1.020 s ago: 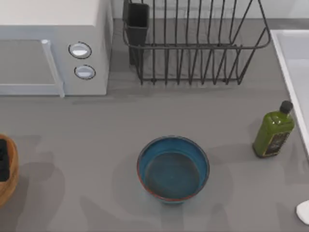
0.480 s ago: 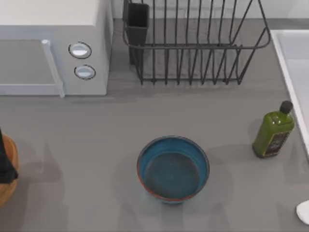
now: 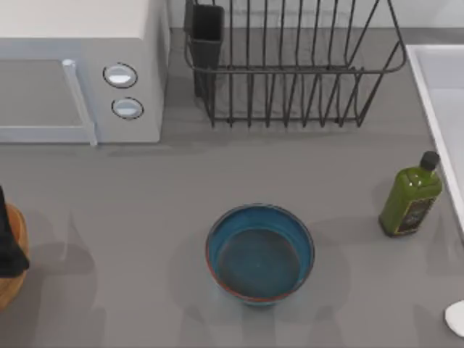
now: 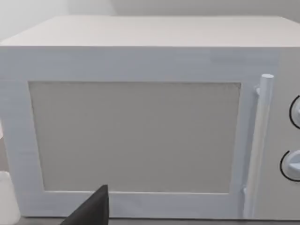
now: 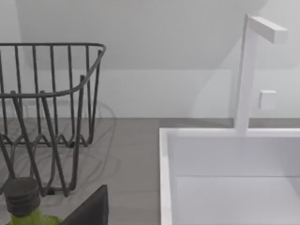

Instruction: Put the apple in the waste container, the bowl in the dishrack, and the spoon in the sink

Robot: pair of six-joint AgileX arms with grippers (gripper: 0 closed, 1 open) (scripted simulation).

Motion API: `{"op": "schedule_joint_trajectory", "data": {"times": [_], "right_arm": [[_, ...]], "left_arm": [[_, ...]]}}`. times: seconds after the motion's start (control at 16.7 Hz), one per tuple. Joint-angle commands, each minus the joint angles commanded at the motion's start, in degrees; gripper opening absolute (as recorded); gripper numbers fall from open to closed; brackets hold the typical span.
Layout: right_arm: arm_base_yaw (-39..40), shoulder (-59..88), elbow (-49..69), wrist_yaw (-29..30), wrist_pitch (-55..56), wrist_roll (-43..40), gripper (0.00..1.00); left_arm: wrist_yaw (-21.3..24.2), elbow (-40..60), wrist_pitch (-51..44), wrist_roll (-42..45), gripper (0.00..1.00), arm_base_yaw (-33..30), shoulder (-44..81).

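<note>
Bowl (image 3: 260,252), deep blue, sits empty mid-table, well apart from the dishrack (image 3: 290,65), while the waste container (image 3: 10,279) is cut off at the left edge under a dark left gripper (image 3: 9,243) whose finger spread I cannot tell, and the spoon (image 3: 456,317) shows just a white tip.

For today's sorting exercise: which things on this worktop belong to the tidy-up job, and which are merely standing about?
Job: bowl, dishrack, spoon, sink, waste container, green oil bottle.
Standing about: microwave.
</note>
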Motion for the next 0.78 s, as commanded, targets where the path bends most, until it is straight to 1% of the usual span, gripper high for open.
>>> {"op": "schedule_joint_trajectory", "data": {"times": [0.18, 0.36, 0.54, 0.78], "right_arm": [[4.6, 5.2, 5.4, 0.1, -4.0, 3.4, 1.0], [12.1, 15.9, 15.8, 0.2, -11.5, 9.4, 1.0], [20.5, 31.8, 29.1, 0.2, -21.6, 16.7, 1.0], [30.1, 57.2, 48.1, 0.0, -37.2, 26.4, 1.0]], "left_arm": [[0.0, 0.0, 0.0, 0.0, 1.0, 0.0, 0.0], [0.0, 0.0, 0.0, 0.0, 1.0, 0.0, 0.0], [0.0, 0.0, 0.0, 0.0, 1.0, 0.0, 0.0], [0.0, 0.0, 0.0, 0.0, 1.0, 0.0, 0.0]]}}
